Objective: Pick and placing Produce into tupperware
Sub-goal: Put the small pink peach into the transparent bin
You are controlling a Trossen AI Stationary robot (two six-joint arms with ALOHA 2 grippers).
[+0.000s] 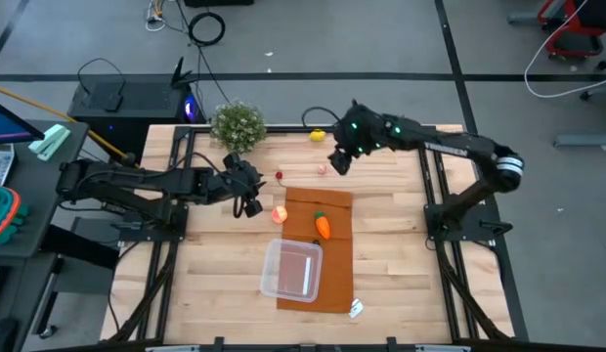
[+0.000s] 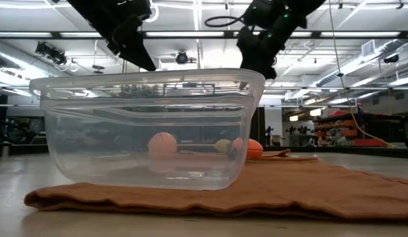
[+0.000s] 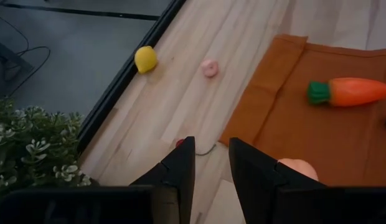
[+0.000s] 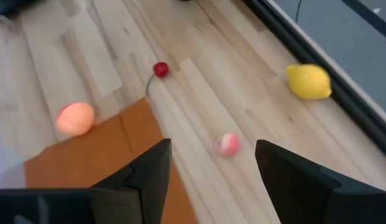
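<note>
While tupperware [image 1: 291, 270] sits empty: six produce pieces outside.

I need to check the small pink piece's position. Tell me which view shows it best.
The right wrist view: the small round pink toy piece lies unobstructed on bare wood. The left wrist view shows it farther off, the high view as a speck; in the low view I cannot identify it.

I count one lemon [image 1: 318, 136], one carrot [image 1: 324, 226], one peach [image 1: 280, 214], one cherry [image 1: 280, 177], one pink piece [image 1: 323, 168], one small dark piece, one tupperware [image 1: 291, 270], one mat [image 1: 334, 208] and one plant [image 1: 237, 124].
</note>
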